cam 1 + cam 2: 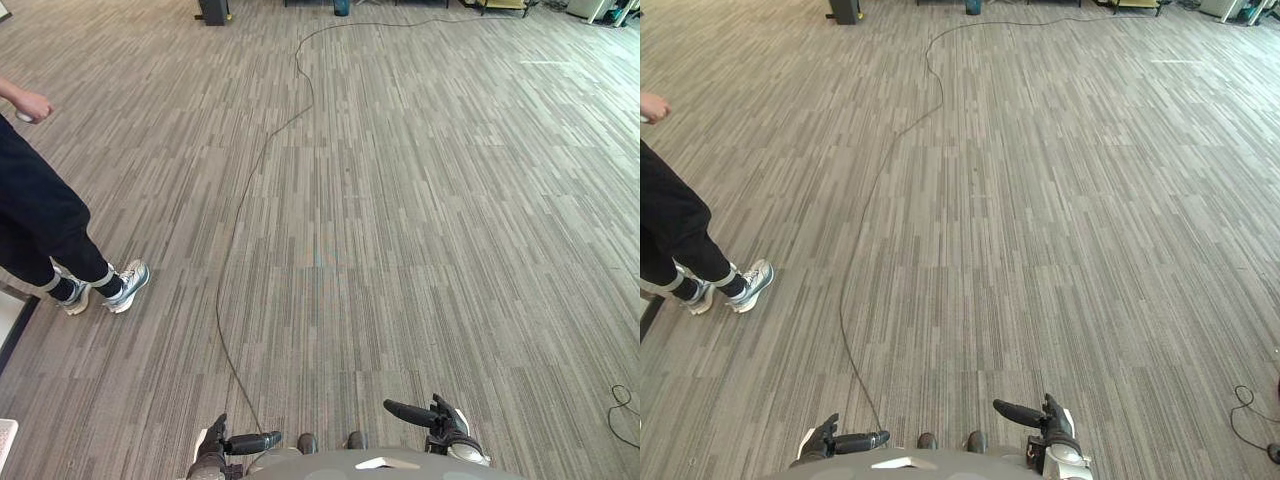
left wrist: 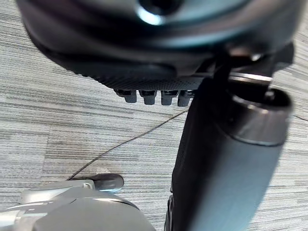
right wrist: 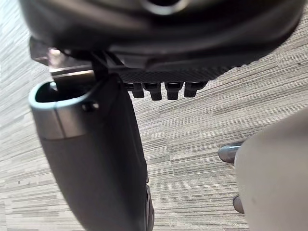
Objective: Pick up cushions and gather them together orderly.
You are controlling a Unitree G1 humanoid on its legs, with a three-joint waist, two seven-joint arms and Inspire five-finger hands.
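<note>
Left eye view. Your left hand [image 1: 235, 443] sits at 7 o'clock, low by the frame edge, fingers slack, nothing in it. Your right hand [image 1: 440, 418] sits at 5 o'clock, equally loose and empty. Striped carpet floor [image 1: 450, 200] runs from both hands out to 12 o'clock. One person stands at 9 o'clock: dark legs [image 1: 35, 215], pale shoes [image 1: 125, 285], the person's hand [image 1: 30, 105] up at 10 o'clock.

Right eye view. Same entries: left hand [image 1: 840, 440] at 7 o'clock, right hand [image 1: 1045, 420] at 5 o'clock, and the shoes at 9 o'clock, well apart from both.

Left wrist view. Left hand's fingers [image 2: 147, 97] lie in a relaxed row beside the thumb [image 2: 226, 159], with bare carpet past them and nothing grasped.

Right wrist view. Right hand's fingers [image 3: 155, 90] and thumb [image 3: 96, 159] are likewise released over carpet.

Item sought, cushions: you cannot tell from these views where they lie, so you cannot fix their bearing, long axis or nearer arm. You will probably need to turn or walk to find one before either hand reaches.
</note>
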